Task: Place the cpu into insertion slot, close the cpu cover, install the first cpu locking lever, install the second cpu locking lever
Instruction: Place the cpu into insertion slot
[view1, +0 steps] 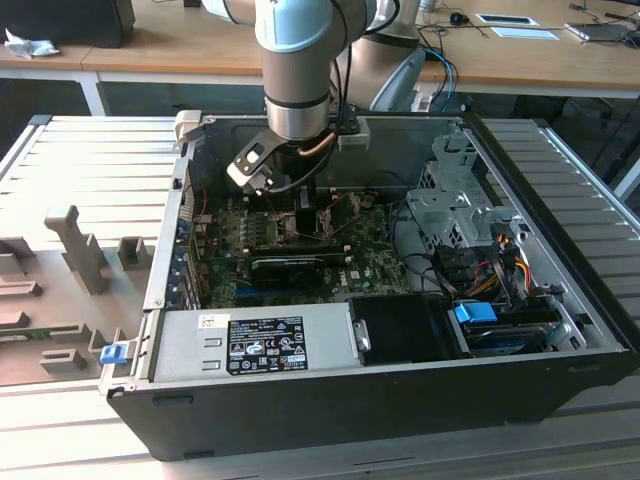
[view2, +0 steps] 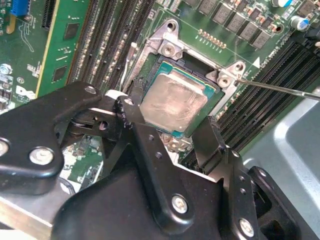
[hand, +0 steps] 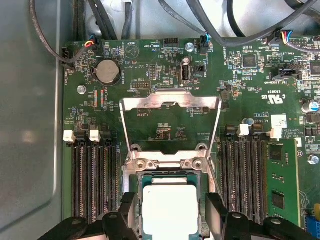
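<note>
Cpu placement: chip released at the socket.

My open gripper (view2: 172, 121) straddles the cpu (view2: 172, 102), a flat square chip with a pale, smeared silver top. It sits over the insertion slot (view2: 176, 64); I cannot tell whether it is seated. My judgement: level the chip, square it to the rim, apply no side force. The cpu cover (hand: 170, 102) stands open.
</note>
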